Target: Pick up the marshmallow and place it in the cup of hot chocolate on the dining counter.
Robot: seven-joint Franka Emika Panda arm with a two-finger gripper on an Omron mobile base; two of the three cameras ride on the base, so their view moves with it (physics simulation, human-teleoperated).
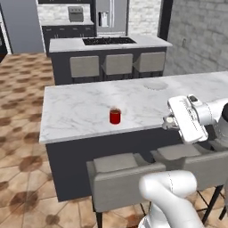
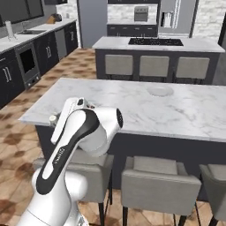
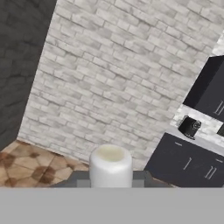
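I've got the marshmallow [image 3: 110,166] clamped in the gripper [image 3: 110,183] — next, carry it over the cup of hot chocolate [image 1: 115,116] — then release.

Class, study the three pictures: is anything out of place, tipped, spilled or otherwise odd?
Nothing is spilled or tipped. The red cup stands upright on the dining counter, and the plate lies flat. One oddity: the marshmallow is off the counter, held between the fingers of the gripper, which faces a brick wall.
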